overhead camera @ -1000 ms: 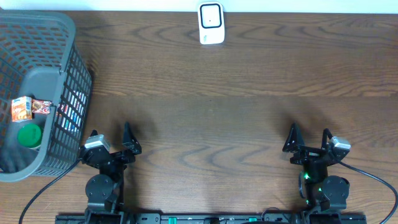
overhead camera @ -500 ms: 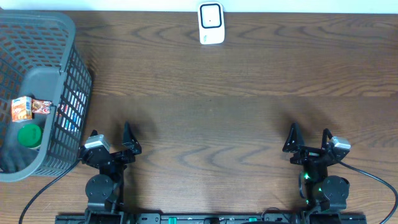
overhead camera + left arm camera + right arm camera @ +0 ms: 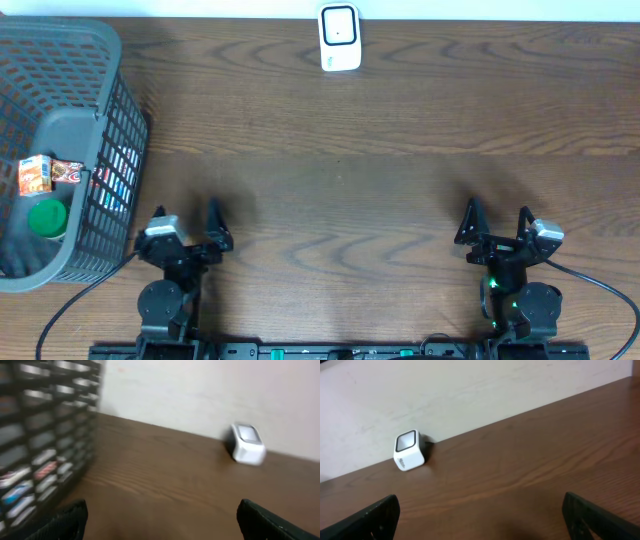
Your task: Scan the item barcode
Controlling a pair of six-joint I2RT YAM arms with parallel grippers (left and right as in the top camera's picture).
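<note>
Overhead view of a dark wooden table (image 3: 340, 180). Both arms sit folded low along the bottom edge, wrists pointing towards the top of the frame. The left gripper (image 3: 186, 210), at lower left, has its two fingers spread wide with nothing between them. The right gripper (image 3: 497, 210), at lower right, is likewise spread wide and empty.

A grey mesh basket (image 3: 125, 130) fills the left edge. It holds the items: an orange carton (image 3: 35, 175), a small snack packet (image 3: 68, 171) beside it, and a green-lidded container (image 3: 47, 217) below.

The white barcode scanner (image 3: 339, 38) stands at top centre against the wall, well apart from both grippers. The left wrist view is blurred.
</note>
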